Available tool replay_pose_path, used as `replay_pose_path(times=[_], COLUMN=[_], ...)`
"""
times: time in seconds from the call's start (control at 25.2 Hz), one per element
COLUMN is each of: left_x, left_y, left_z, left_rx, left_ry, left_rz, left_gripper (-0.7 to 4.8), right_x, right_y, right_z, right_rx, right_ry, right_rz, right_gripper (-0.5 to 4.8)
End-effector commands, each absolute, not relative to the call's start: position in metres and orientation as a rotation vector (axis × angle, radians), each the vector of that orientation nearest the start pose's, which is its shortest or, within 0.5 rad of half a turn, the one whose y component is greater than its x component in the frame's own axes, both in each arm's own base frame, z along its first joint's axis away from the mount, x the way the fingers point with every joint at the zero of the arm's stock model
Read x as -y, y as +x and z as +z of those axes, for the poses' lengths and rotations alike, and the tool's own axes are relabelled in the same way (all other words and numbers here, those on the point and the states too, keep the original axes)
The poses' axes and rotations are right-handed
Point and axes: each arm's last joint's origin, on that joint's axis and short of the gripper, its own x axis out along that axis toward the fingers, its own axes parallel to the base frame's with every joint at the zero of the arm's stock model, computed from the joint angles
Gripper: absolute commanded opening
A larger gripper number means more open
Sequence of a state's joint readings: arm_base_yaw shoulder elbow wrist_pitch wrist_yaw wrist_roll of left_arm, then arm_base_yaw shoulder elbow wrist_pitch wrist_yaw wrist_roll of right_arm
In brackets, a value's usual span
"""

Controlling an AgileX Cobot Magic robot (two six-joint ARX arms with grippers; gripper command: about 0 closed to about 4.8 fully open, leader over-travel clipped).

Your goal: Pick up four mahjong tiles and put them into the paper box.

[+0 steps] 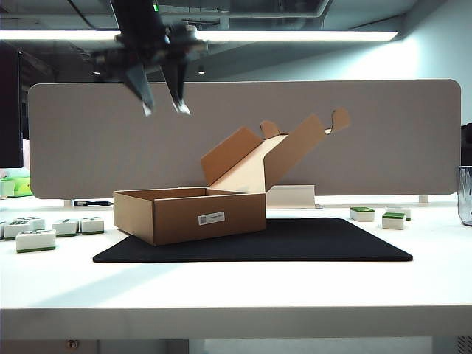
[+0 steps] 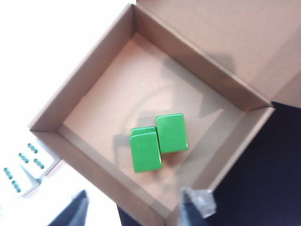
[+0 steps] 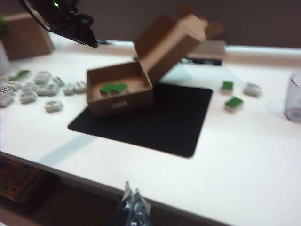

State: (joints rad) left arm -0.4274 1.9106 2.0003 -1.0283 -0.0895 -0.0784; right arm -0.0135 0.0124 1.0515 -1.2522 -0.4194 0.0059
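Small green-backed white mahjong tiles (image 2: 159,141): stacked pair + one more beside it in shallow brown cardboard box (image 2: 89,84). Likely light, hard, smooth; best pinched across long sides. Left gripper (image 1: 164,103) above box, fingers apart, empty. Right gripper (image 3: 131,205) off worktop (image 1: 236,284), fingers together.

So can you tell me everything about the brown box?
The paper box is shallow brown cardboard, open, with its tabbed lid flap tilted up behind it. A small white label sits on one side wall. It rests on a black mat on the white table. Inside lie green-backed mahjong tiles, close together near one wall; the left wrist view seems to show three. The left gripper hangs above it, touching nothing.
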Motion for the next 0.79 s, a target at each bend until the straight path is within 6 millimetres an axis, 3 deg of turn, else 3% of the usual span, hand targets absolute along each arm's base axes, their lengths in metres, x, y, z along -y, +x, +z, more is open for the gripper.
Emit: replay_pose_path(times=[0.04, 0.24, 0.32, 0.55, 0.79], left_x=[0.155, 0.146, 0.141, 0.119, 0.095], left_y=[0.347, 0.327, 0.316, 0.268, 0.216], left_z=[0.379, 0.398, 0.409, 0.450, 0.468], left_rx=[-0.917, -0.882, -0.858, -0.779, -0.852], left_ry=[0.192, 0.305, 0.334, 0.287, 0.212], left_rz=[-0.288, -0.343, -0.359, -0.348, -0.306], left_gripper=[1.51, 0.15, -0.06, -0.06, -0.06], right_x=[-0.014, -0.014, -0.014, -0.014, -0.014], right_y=[-0.083, -0.083, -0.083, -0.083, -0.083], right_z=[0.330, 0.330, 0.330, 0.330, 0.330], right_rx=[-0.171, -0.172, -0.172, -0.172, -0.172], right_ry=[0.042, 0.043, 0.043, 0.043, 0.043], right_rz=[0.433, 0.437, 0.437, 0.436, 0.436], right_gripper=[-0.01, -0.01, -0.01, -0.01, -0.01])
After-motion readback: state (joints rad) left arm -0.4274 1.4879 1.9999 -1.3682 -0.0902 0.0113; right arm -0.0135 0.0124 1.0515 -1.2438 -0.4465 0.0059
